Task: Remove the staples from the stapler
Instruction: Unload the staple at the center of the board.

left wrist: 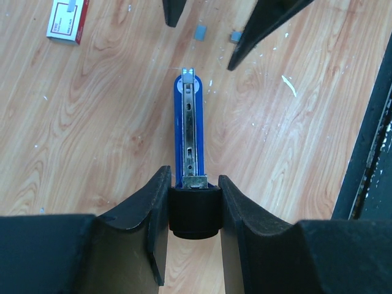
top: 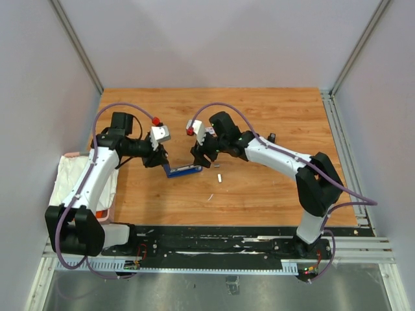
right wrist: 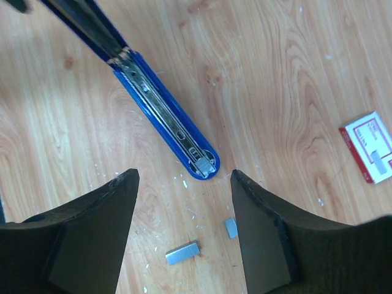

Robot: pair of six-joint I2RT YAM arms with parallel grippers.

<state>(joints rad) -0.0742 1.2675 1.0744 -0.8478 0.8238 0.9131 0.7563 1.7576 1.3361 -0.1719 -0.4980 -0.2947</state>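
Observation:
The blue stapler (top: pixel 183 170) lies open on the wooden table, its metal staple channel (left wrist: pixel 191 131) facing up with bare slots showing. My left gripper (left wrist: pixel 194 184) is shut on the free end of the stapler's raised lid. My right gripper (right wrist: pixel 184 177) is open and empty, hovering just above the stapler's front tip (right wrist: pixel 204 164). Two short silvery staple strips (right wrist: pixel 182 253) (right wrist: pixel 230 228) lie loose on the table between the right fingers. They also show in the left wrist view (left wrist: pixel 200 32). In the top view a strip (top: pixel 219 177) lies right of the stapler.
A small red-and-white box (right wrist: pixel 369 146) lies on the table right of the stapler and also shows in the left wrist view (left wrist: pixel 67 20). A white cloth (top: pixel 71 178) lies in a pink bin at the table's left edge. White flecks dot the wood near the stapler.

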